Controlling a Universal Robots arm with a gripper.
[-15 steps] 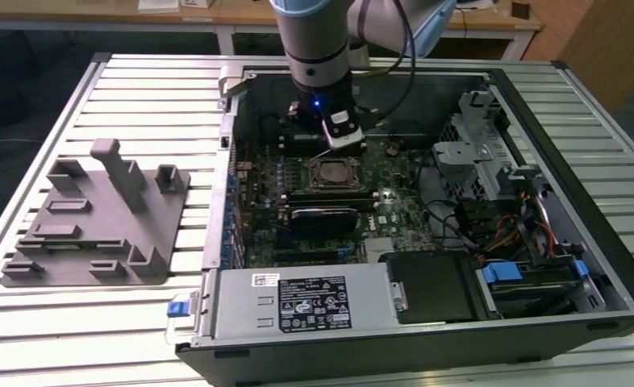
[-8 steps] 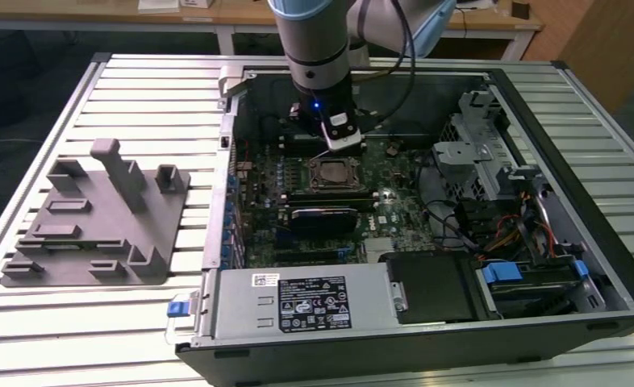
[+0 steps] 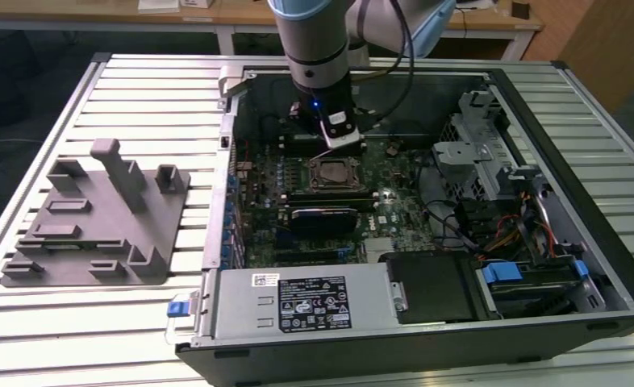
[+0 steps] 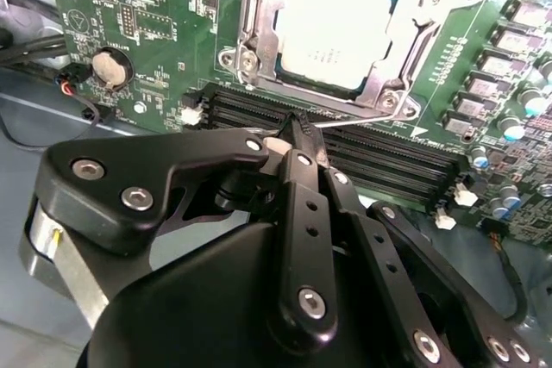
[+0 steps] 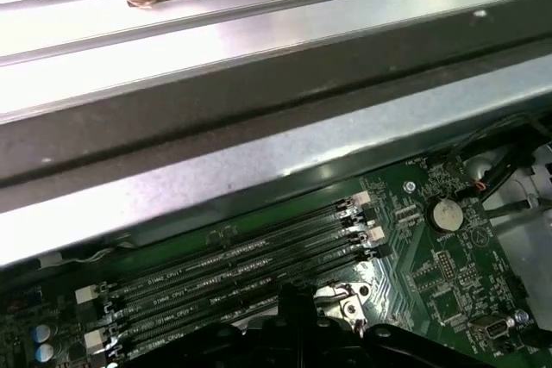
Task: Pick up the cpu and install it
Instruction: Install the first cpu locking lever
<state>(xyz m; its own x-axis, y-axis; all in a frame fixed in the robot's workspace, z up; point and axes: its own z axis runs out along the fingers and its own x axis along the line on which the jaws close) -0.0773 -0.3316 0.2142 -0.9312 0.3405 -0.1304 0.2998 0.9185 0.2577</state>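
1. Your arm (image 3: 314, 40) reaches down into the open computer case (image 3: 614, 242), which lies on the slatted table (image 3: 134, 89) and covers the table's side at the exterior view's right
2. Your gripper (image 4: 299, 131) is clenched: in the second wrist view its black fingers (image 4: 297, 213) lie pressed together right to the tips, with nothing between them
3. The cpu (image 4: 332, 28) is not in the gripper; you can see it lying flat in the socket (image 4: 418, 6) on the motherboard (image 4: 164, 32), silvery plate up, with the socket's metal frame around its edges
4. In the exterior view the socket sits near the middle of the board, and the gripper hangs close beside it
5. The fingertips sit at the end of a thin metal lever (image 4: 366, 119), which runs along one edge of the socket, between it and the memory slots (image 4: 388, 157); you cannot tell whether they touch it
6. A round coin battery (image 4: 110, 66) sits near one edge of the board, next to some wires
7. The grey holder block (image 3: 91, 218), with its upright posts, stands on the table towards the edge at the exterior view's left, apart from the case
8. A power supply box (image 3: 295, 302) lies along the case's edge nearest the exterior camera
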